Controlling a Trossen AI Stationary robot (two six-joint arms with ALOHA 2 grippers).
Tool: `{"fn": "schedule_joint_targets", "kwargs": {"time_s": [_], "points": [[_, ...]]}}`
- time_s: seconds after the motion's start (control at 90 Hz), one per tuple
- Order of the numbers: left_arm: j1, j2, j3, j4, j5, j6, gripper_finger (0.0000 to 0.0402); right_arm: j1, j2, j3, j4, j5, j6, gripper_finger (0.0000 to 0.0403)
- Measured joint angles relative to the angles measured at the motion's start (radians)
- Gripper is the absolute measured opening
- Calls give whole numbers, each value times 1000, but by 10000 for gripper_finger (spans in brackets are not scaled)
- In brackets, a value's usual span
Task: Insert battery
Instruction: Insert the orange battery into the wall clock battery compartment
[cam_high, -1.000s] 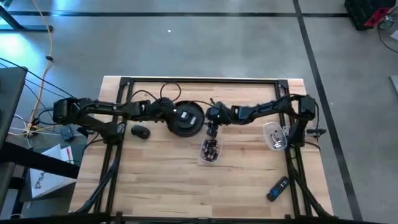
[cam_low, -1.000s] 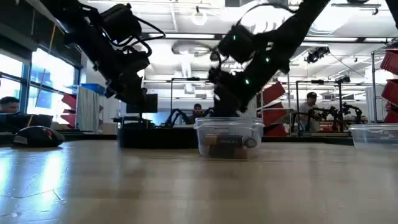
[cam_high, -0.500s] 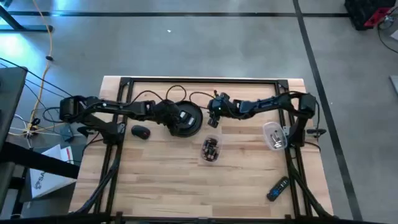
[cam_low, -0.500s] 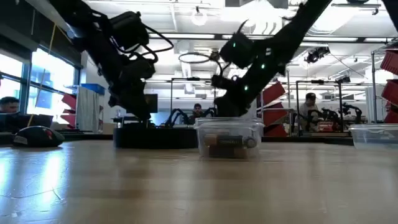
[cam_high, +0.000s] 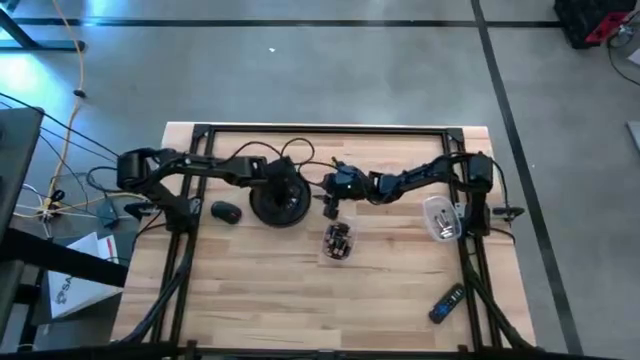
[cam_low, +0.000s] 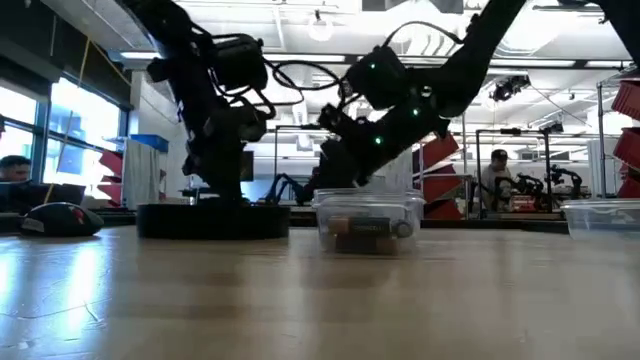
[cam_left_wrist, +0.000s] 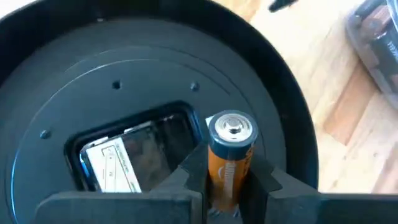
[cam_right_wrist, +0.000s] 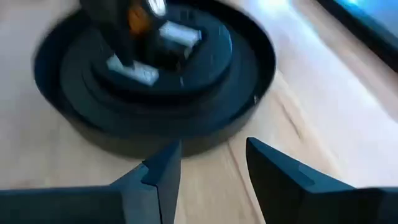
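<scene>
A black round device (cam_high: 279, 204) lies flat on the wooden table, its open battery compartment (cam_left_wrist: 134, 155) facing up. My left gripper (cam_high: 284, 190) hovers just above it, shut on an orange battery (cam_left_wrist: 231, 146) with a silver end cap. My right gripper (cam_high: 329, 206) stands open and low beside the device's right rim (cam_right_wrist: 186, 134), with nothing between its fingers; I cannot tell whether it touches the rim. A clear tub of batteries (cam_high: 339, 242) sits on the table near that gripper. My left gripper pinches the battery's orange body (cam_left_wrist: 219, 180) between its two fingers. The fingers come from above, slanting down, and lie across the battery. Its silver capped end (cam_left_wrist: 232, 127) faces up, away from the device, clear of the compartment.
A black mouse (cam_high: 226, 211) lies left of the device. A second clear tub (cam_high: 441, 218) stands by the right arm's base, and a dark remote (cam_high: 447, 303) lies at the near right. Bare wood stretches across the table's near half.
The round device has slid toward the table's left and slightly nearer. My left gripper has followed it leftward, keeping the battery above it. My right gripper rose away from the battery tub, then came down beside the device's right rim.
</scene>
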Motion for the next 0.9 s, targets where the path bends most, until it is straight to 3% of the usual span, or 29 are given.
{"fn": "schedule_joint_targets", "kwargs": {"time_s": [0.256,0.444,0.644,0.9], "points": [[4,1,74,-237,2,-5,30,-1,0,0,-11,0,0,149],[3,22,76,-231,22,-57,32,0,0,0,12,-4,18,149],[1,53,81,-222,26,-62,50,34,0,0,78,-84,7,149],[1,51,80,-202,26,-61,54,65,0,0,116,-85,-13,149]]}}
